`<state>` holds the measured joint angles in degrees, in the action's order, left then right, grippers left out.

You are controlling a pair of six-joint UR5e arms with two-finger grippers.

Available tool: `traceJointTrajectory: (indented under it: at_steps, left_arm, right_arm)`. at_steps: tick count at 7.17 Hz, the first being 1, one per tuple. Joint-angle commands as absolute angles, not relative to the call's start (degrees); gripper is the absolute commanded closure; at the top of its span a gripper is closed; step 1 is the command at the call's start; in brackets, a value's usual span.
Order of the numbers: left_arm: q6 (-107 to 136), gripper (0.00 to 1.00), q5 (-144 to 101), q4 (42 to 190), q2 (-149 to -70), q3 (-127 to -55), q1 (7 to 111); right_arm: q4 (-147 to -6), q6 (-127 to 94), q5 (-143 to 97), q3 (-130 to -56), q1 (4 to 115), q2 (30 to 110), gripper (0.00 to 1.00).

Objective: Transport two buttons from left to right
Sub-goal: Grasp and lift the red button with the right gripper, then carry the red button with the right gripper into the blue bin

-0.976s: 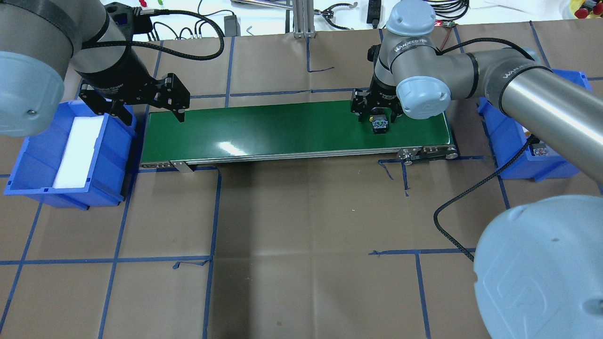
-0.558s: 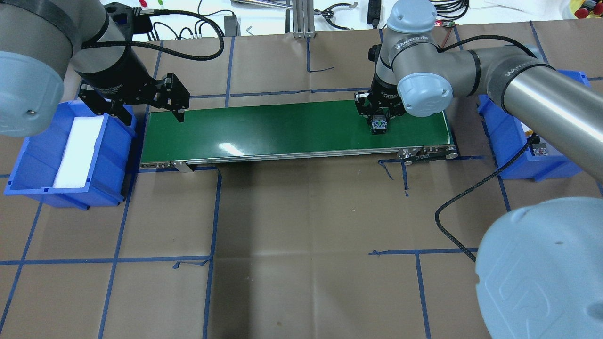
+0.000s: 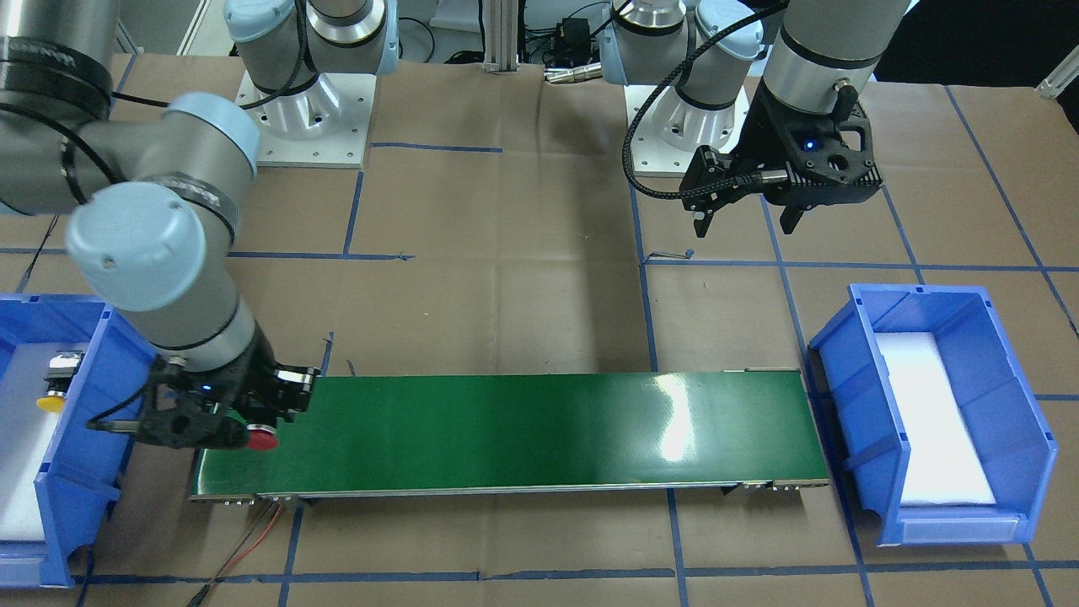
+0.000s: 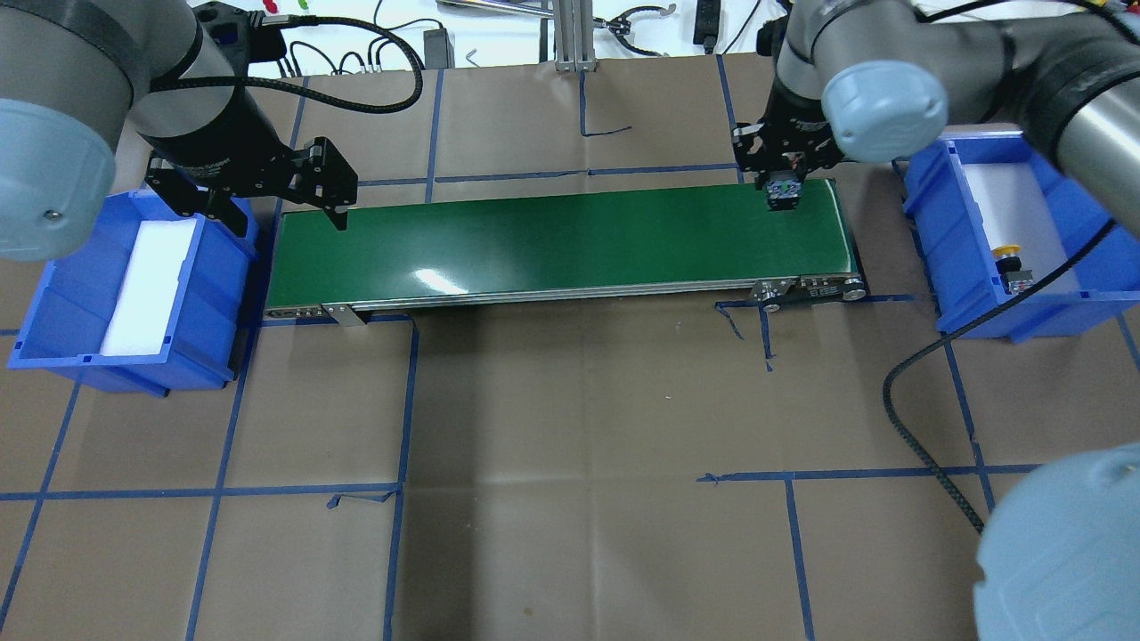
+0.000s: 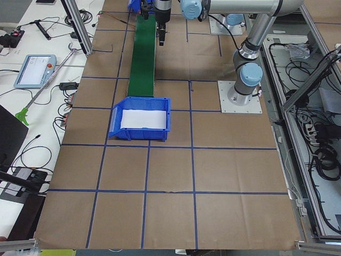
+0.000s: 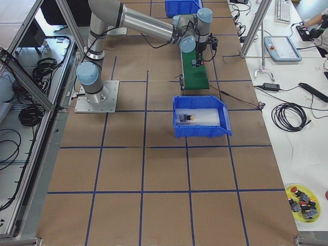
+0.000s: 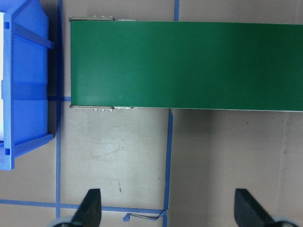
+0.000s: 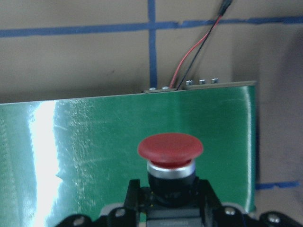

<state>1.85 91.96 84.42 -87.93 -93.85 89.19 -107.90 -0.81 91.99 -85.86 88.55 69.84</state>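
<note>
My right gripper (image 4: pixel 783 181) is shut on the red button (image 4: pixel 784 193) and holds it above the right end of the green conveyor belt (image 4: pixel 552 240). In the right wrist view its red mushroom cap (image 8: pixel 170 147) points away from the camera over the belt's end. It also shows in the front view (image 3: pixel 261 438). The yellow button (image 4: pixel 1008 252) lies in the right blue bin (image 4: pixel 926 231). My left gripper (image 4: pixel 287 214) is open and empty, hovering by the belt's left end.
The left blue bin (image 4: pixel 53 361) holds only a white foam pad (image 4: pixel 147 276). A red and black wire (image 8: pixel 196 52) runs off the belt's right end. Blue tape lines cross the brown table paper.
My right gripper closed on the red button on the belt, lifted it, and moved right toward the belt's end. The left arm has not moved.
</note>
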Motion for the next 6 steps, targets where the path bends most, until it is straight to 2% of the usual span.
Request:
traceJointTrajectory:
  at_steps: [1, 4, 6]
  left_arm:
    - [1.8, 0.00, 91.9, 84.5, -87.9, -93.9, 89.1]
    - [1.8, 0.00, 91.9, 84.5, -87.8, -93.9, 89.1]
    - [1.8, 0.00, 91.9, 84.5, -87.9, -93.9, 89.1]
  right_arm:
    - [-97.4, 10.8, 91.8, -81.8, 78.4, 75.5, 0.96]
    - [-98.6, 30.8, 91.1, -82.1, 65.2, 74.9, 0.96]
    - [-106.1, 37.0, 90.4, -81.7, 61.4, 69.0, 0.97]
